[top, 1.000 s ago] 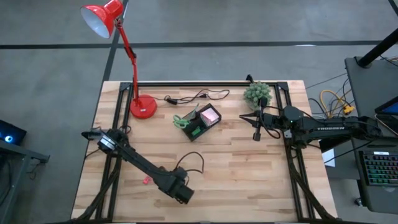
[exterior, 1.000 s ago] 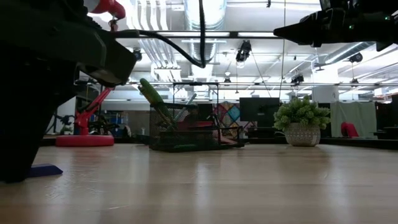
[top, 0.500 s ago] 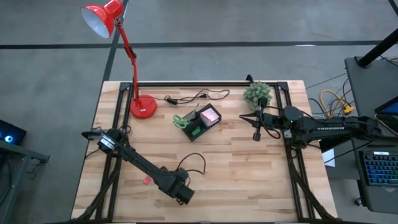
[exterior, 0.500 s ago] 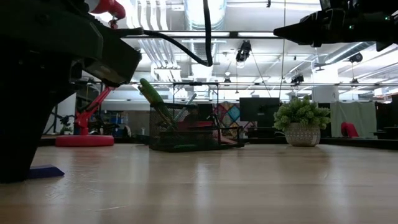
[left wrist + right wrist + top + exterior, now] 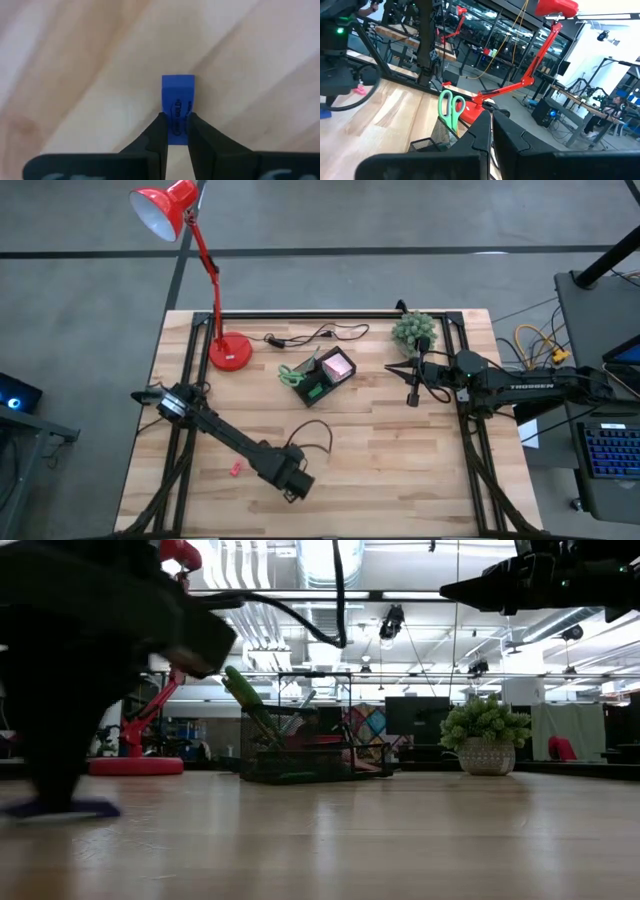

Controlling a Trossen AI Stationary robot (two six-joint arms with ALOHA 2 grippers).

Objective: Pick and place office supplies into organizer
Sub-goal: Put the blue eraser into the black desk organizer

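Observation:
A small blue piece of the office supplies lies near the table's front, with my left gripper shut on it, fingers pointing down. In the low view it shows as a blurred blue piece at table level. A tiny red piece lies on the wood to its left. The black organizer stands at the table's middle, with green scissors and a pink pad in it. My right gripper hangs shut above the table, right of the organizer. My left gripper pinches the blue piece's two long sides between its two fingers, at the end nearer the wrist. The fingers come from above and lie along the piece. Whether the piece is clear of the table cannot be told.
A red desk lamp's base stands at the far left, and a black cable runs along the far edge. A potted green plant stands at the far right. Bare wood lies between the left gripper and the organizer.
My left gripper has shifted a little toward the table's far edge. It shows blurred in the low view, and the blue piece beneath it has shifted with it.

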